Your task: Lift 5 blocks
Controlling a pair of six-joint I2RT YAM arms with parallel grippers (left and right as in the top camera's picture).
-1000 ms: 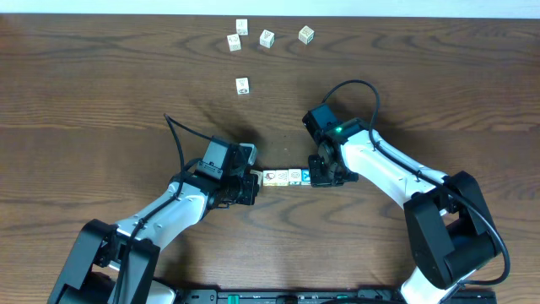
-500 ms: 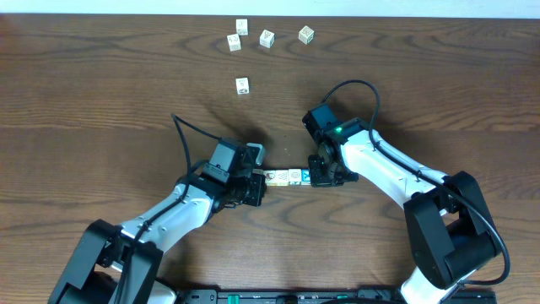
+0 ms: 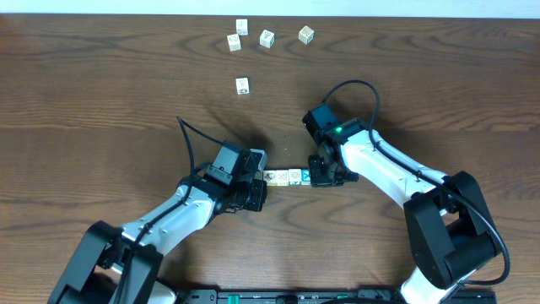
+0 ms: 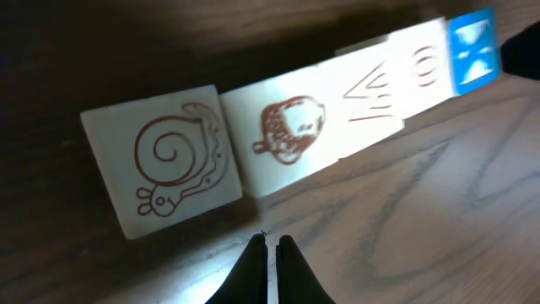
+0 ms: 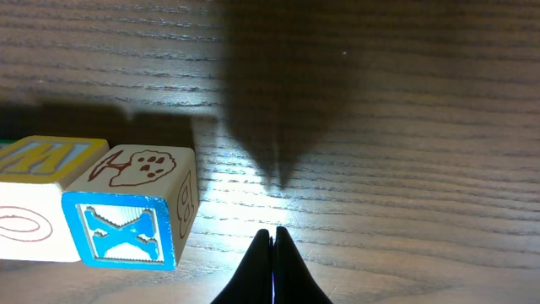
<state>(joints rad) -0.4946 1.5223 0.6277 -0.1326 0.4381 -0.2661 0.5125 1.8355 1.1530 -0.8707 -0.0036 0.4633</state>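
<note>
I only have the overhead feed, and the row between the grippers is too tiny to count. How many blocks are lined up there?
Observer: Five. The left wrist view shows five faces side by side, from a snail block at one end to the blue X block at the other.
Operator: Is the left one holding anything?
Observer: No, the left gripper is shut on nothing, its tips low in that view, below the snail block.
Operator: And the right?
Observer: The right gripper is shut too, and bare table shows between its tips and the blue X block.
</note>
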